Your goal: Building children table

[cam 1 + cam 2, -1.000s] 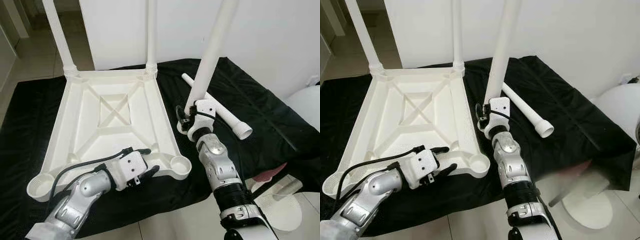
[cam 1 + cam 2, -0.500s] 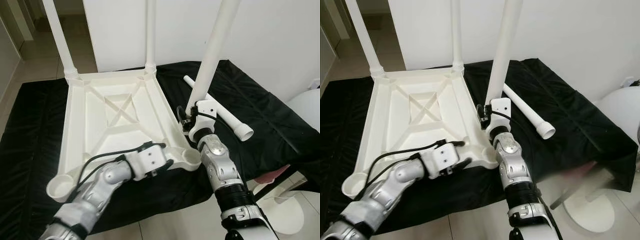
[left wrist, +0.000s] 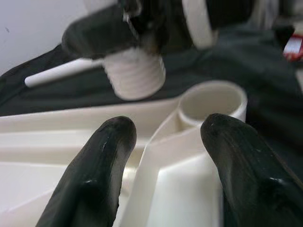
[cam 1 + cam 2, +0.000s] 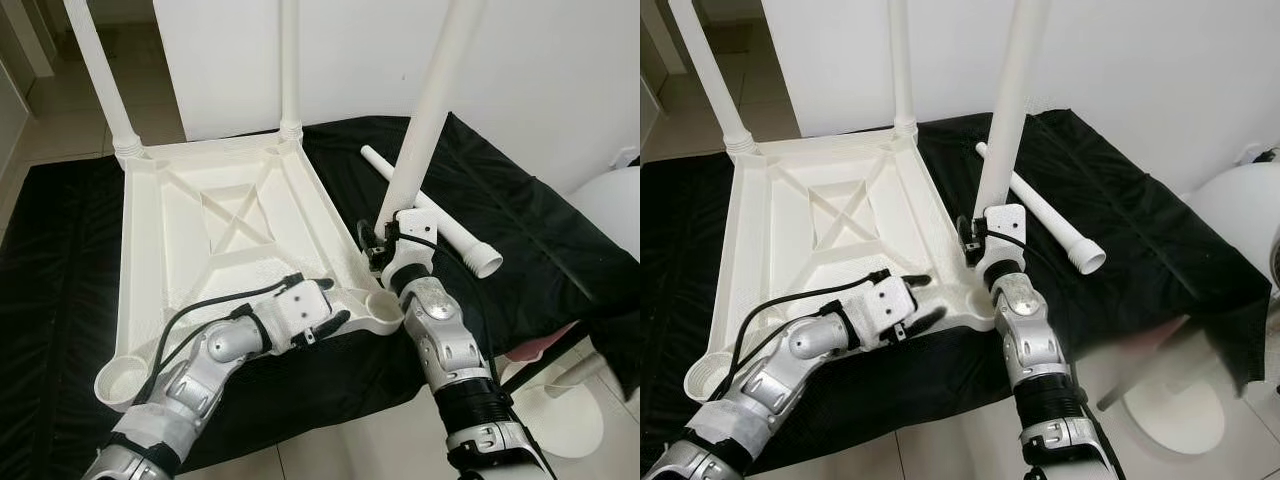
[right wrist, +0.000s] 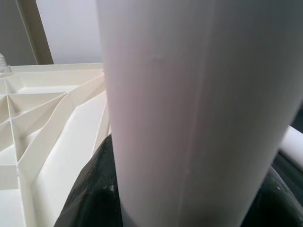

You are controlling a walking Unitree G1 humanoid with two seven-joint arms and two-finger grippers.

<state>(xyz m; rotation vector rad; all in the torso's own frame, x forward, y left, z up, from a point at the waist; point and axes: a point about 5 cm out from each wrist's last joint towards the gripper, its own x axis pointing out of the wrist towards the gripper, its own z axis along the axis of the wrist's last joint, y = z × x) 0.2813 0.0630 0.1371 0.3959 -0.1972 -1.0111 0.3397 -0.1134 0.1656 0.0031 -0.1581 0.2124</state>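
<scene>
Steadying the upturned tabletop (image 4: pixel 210 235) on the black cloth (image 4: pixel 520 215), the left pincer (image 4: pixel 325 318) sits astride the near-right edge rib, its fingers (image 3: pixel 97 175) spread either side of the white plastic, just short of the empty corner socket (image 4: pixel 380 312). Compared with a second ago, the tabletop has been swung and drawn toward the right arm, so that this socket now lies directly beside the right pincer (image 4: pixel 385 245); earlier it lay only slightly further to the left.

The right pincer is closed firmly round the lower end of the third leg (image 4: pixel 435 100), held upright with a slight tilt. In the left wrist view the leg's threaded end (image 3: pixel 135 73) hangs just above and beside the socket mouth, not yet entered.

Two legs (image 4: pixel 95 75) already stand in the far corners. A fourth leg (image 4: pixel 430 210) lies loose on the cloth behind the right arm. The near-left socket (image 4: pixel 120 380) is also empty.

Judgement: alignment is nearly complete; lowering and threading come next. A tilted entry risks cross-threading.
</scene>
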